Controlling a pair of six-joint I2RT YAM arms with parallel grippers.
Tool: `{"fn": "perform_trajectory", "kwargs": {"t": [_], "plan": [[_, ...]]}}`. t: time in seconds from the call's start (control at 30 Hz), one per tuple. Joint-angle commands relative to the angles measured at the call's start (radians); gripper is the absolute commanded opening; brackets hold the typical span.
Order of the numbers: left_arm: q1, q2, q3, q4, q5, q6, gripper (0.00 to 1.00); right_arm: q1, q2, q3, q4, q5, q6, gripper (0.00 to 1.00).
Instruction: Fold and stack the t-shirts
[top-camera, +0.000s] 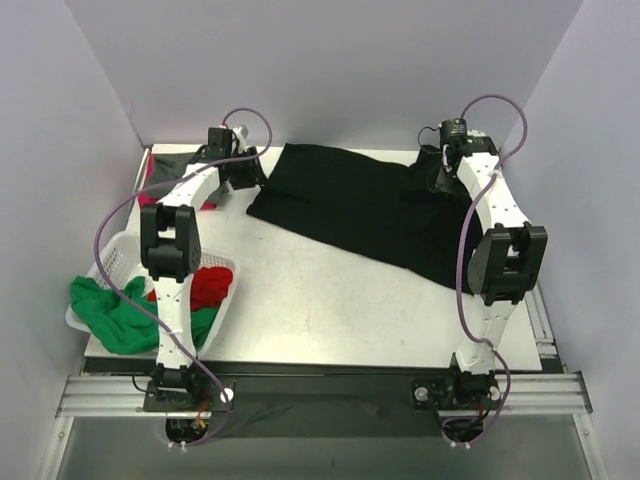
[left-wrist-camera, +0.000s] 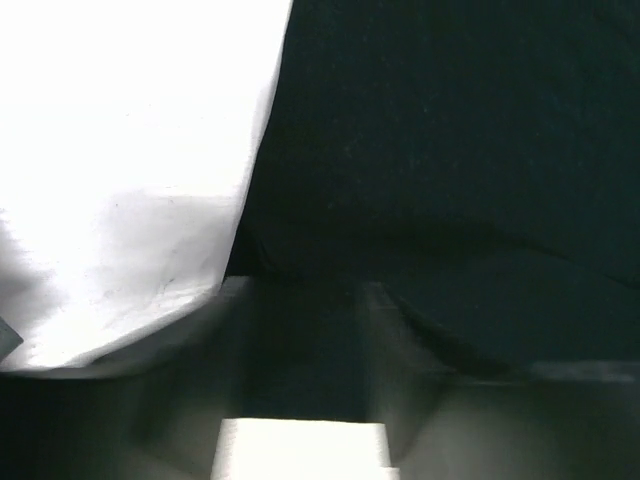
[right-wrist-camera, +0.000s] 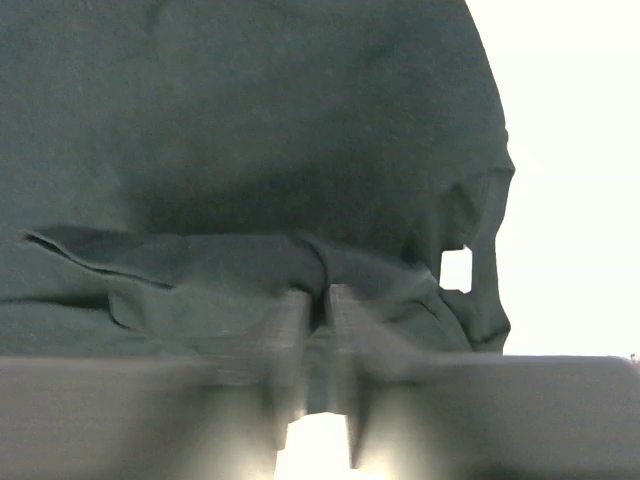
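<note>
The black t-shirt (top-camera: 350, 205) lies spread across the far half of the counter (top-camera: 330, 320), slanting from far left down toward the right edge. It's flat, not yet folded. The right fingers (top-camera: 438, 168) are over its far right corner, nearly together, opening above a ridge of bunched cloth. The left fingers (top-camera: 245, 172) sit at its far left edge, parted, with cloth between them but not gripped.

The risk, I'd say: neither side is held, and a pull from one side alone could drag the shirt askew or rumple it. Its near right end lies close to the counter's edge and might slide off.

Room? Bare counter in front of the shirt for folding. On the left, the basket (top-camera: 112, 262) with the green tee (top-camera: 105, 315) and red tee (top-camera: 212, 285) crowds the near corner. A pink-red tee (top-camera: 150, 180) lies far left.
</note>
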Motion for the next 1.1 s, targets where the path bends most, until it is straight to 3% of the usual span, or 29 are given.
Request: {"fn": "perform_trajectory", "kwargs": {"t": [0.0, 0.03, 0.07, 0.1, 0.17, 0.33, 0.43, 0.7, 1.07], "plan": [[0.005, -0.006, 0.058, 0.024, 0.015, -0.011, 0.68, -0.022, 0.058, 0.092, -0.044, -0.018, -0.016, 0.34], [-0.001, -0.014, 0.052, 0.034, 0.009, -0.012, 0.73, -0.031, 0.074, 0.142, -0.05, -0.022, -0.015, 0.49], [-0.007, -0.035, 0.044, 0.04, -0.002, -0.011, 0.8, -0.033, 0.098, 0.166, -0.054, -0.022, -0.016, 0.71], [-0.015, -0.049, 0.035, 0.048, -0.009, -0.005, 0.87, -0.037, 0.108, 0.184, -0.06, -0.018, -0.015, 0.75], [-0.046, -0.109, -0.02, 0.083, -0.049, 0.015, 0.91, -0.042, 0.102, 0.207, -0.068, -0.007, -0.013, 0.8], [-0.133, -0.239, -0.201, 0.223, -0.133, 0.017, 0.94, -0.031, -0.027, 0.073, -0.048, -0.018, 0.016, 0.8], [-0.188, -0.304, -0.319, 0.318, -0.144, -0.006, 0.95, -0.008, -0.125, -0.103, 0.001, -0.032, 0.034, 0.8], [-0.227, -0.255, -0.48, 0.553, -0.059, -0.094, 0.96, 0.013, -0.305, -0.573, 0.226, -0.272, 0.088, 0.8], [-0.196, -0.22, -0.644, 0.62, -0.034, -0.172, 0.96, 0.004, -0.25, -0.745, 0.338, -0.444, 0.12, 0.79]]}}
